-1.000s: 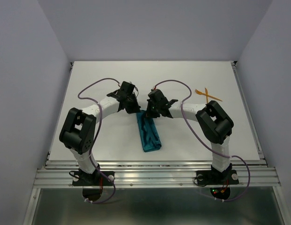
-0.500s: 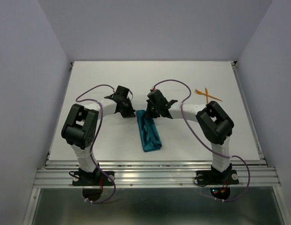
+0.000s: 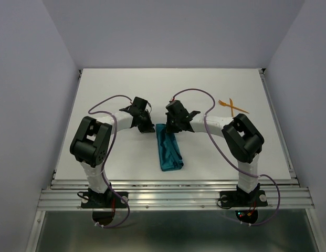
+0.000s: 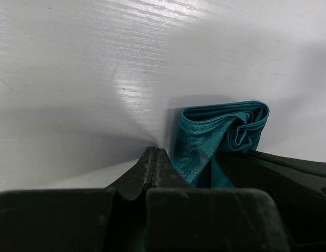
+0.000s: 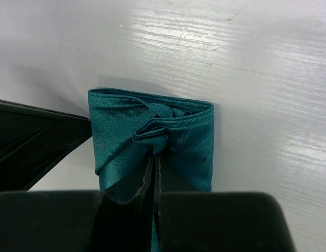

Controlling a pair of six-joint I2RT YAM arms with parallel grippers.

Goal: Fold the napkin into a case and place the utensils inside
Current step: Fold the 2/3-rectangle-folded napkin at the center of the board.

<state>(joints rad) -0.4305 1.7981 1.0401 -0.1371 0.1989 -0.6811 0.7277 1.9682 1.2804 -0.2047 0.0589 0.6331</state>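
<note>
A: On the counter (image 3: 204,84), midway, along the folded napkin (image 3: 169,149): pinching a bunched layer at its far end with the right claw (image 5: 153,157). Advice?
B: Probably best to lift only that pinched layer, slowly, to open a pocket; avoid dragging the whole strip.
A: And with the left claw (image 4: 155,155), pressed shut on nothing, just beside that same end?
B: Pin the lower layers down. Fetch the orange utensils (image 3: 232,107), lying crossed far right, afterwards.

Left gripper (image 3: 150,129) and right gripper (image 3: 170,128) tight together at the napkin (image 3: 170,152); bare table (image 3: 115,84) around the utensils (image 3: 232,107).
</note>
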